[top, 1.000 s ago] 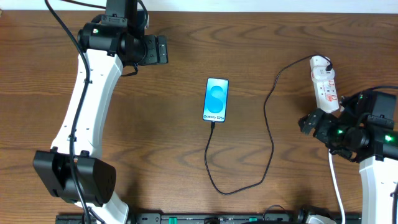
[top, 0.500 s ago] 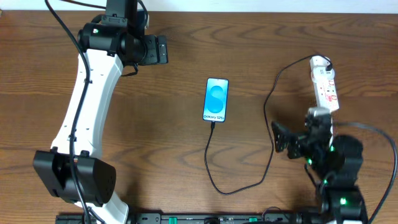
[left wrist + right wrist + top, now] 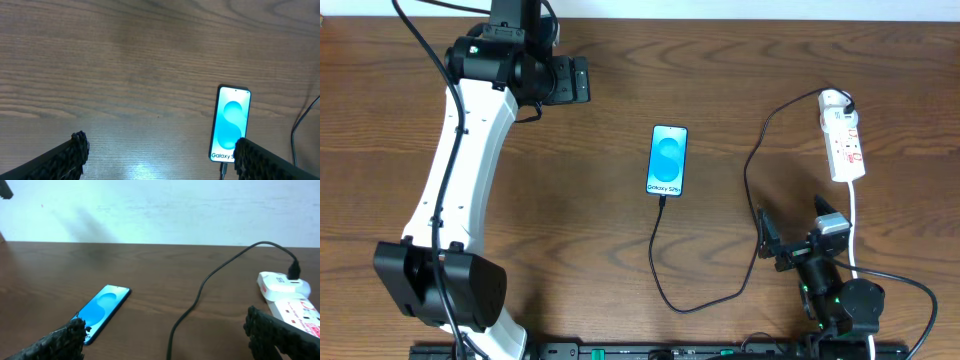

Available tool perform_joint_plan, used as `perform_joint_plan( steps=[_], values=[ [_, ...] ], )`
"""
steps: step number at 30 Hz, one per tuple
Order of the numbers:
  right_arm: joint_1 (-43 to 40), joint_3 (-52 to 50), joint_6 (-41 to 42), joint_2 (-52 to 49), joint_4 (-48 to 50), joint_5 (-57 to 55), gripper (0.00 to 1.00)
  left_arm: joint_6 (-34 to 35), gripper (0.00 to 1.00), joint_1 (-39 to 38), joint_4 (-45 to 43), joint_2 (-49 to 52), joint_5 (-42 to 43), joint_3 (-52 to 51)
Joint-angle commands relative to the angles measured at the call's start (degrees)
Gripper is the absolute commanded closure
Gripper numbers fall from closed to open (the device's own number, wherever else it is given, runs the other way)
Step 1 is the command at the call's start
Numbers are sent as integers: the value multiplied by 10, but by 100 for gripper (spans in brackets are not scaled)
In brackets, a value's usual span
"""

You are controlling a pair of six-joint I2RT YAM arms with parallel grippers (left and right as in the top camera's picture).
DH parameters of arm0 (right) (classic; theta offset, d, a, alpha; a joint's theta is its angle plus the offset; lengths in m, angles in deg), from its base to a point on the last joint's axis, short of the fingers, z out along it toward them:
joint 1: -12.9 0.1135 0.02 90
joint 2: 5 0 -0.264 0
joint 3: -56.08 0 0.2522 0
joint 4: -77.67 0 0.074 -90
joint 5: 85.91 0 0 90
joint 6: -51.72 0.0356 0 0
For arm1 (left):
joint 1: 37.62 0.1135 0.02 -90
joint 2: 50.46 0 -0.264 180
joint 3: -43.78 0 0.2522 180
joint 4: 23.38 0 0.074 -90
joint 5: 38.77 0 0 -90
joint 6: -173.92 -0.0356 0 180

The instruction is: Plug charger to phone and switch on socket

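A: At the far left, what of the left gripper [image 3: 160, 146]?
B: Hangs above the table [image 3: 570, 250] toward the back left corner, fingers spread wide, nothing held. Looks down on bare wood and the phone [image 3: 230, 122]

A: And the phone itself?
B: Lies flat about midway across, nearer the back edge than the front, screen lit and facing up. Meets the charger [image 3: 756, 200] at its near short edge, seemingly with the connector [image 3: 662, 201] seated in the port, though too small to swear to

A: Then the cable run?
B: Loops toward the front edge, bends back on the right, and ends at the black plug [image 3: 844, 101] in the far end of the socket [image 3: 843, 135], close to the right edge near the back corner

A: So which step?
B: By the look of it, past the plugging and onto the switching. Cannot tell on from off at the red switches [image 3: 850, 150] from here

A: And the right gripper [image 3: 164, 321]?
B: Hangs above the table about midway front to back, toward the right edge, fingers parted wide and empty, well apart from the socket, facing the back edge

A: Next move?
B: Calls for reaching back along the right edge to the socket, narrowing the fingers or leading with one tip, and pressing straight down on the switch. Wants a light touch, or risks shoving the socket and tugging the connector loose
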Motion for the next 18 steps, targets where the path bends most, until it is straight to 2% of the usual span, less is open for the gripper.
perform_joint_plan(
  steps=[1, 6, 13, 18],
  values=[
    [11, -2, -6, 19, 4, -57, 1, -6, 6, 1, 2, 4, -7, 2],
    [12, -2, -5, 54, -53, -108, 1, -6, 6, 1, 2, 4, -7, 2],
    [12, -2, 8, 54, -59, -166, 1, -6, 5, 1, 2, 4, -7, 2],
    [12, -2, -13, 54, -59, -171, 1, -6, 6, 1, 2, 4, -7, 2]
  ],
)
